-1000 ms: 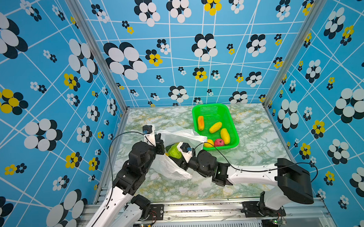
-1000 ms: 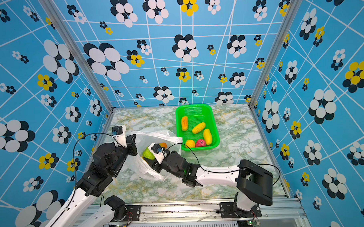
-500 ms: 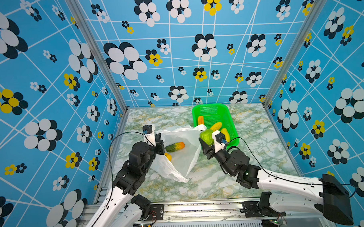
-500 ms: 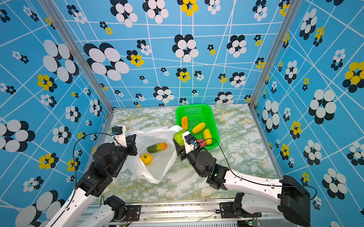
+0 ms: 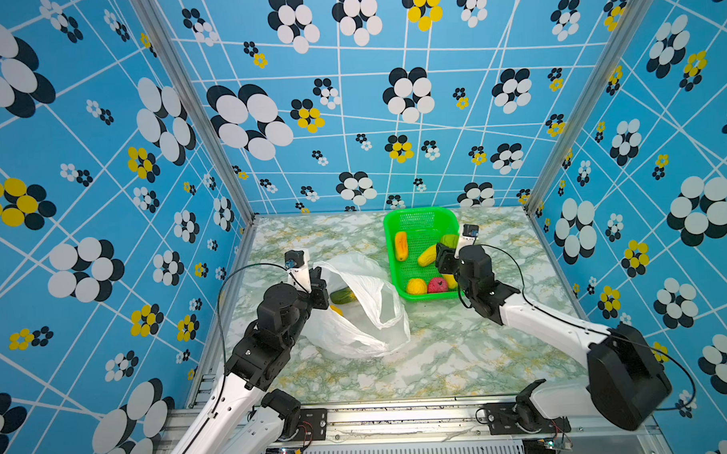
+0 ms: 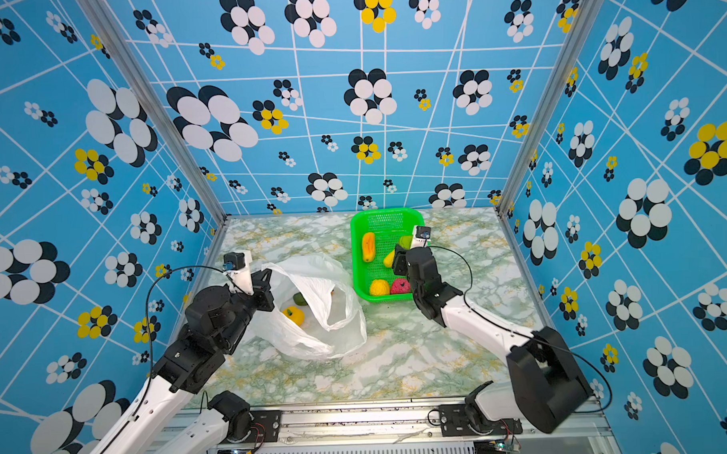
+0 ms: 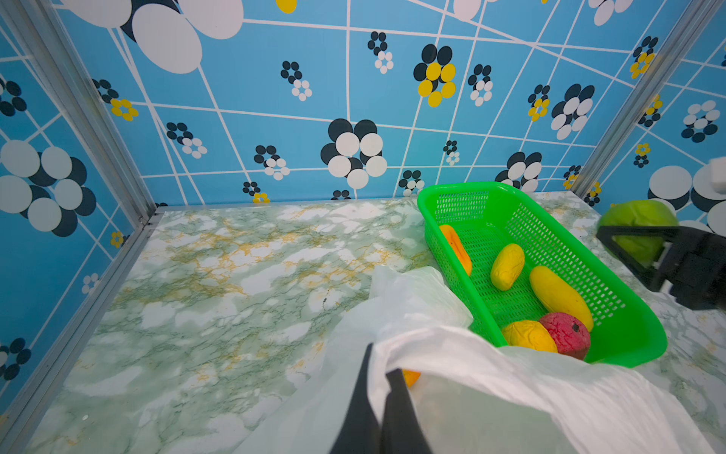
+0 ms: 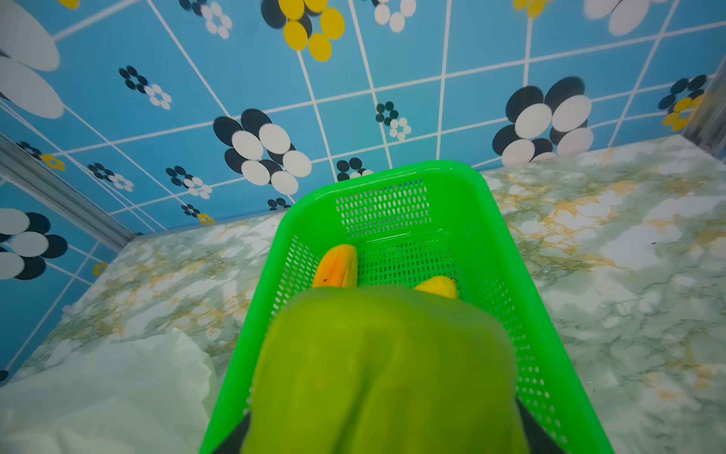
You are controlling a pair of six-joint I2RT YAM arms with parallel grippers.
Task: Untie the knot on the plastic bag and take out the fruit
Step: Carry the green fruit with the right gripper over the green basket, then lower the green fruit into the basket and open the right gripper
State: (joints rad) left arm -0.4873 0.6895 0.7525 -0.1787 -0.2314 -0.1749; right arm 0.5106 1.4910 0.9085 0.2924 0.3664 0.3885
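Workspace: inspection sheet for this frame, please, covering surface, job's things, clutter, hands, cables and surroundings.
Surface: marbled tabletop.
Job's things: plastic bag open, no knot seen; dark green fruit and yellow fruit inside; five fruits in the green basket.
Clutter: nothing seen.
Hands: left hand shut on the bag's rim; right hand holds a light green fruit over the basket.
Cables: black cable loops off each wrist.
Surroundings: blue flowered walls on three sides.

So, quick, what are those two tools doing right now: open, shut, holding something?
Left tool: shut on the plastic bag's edge.
Right tool: closed around a green fruit, above the green basket.
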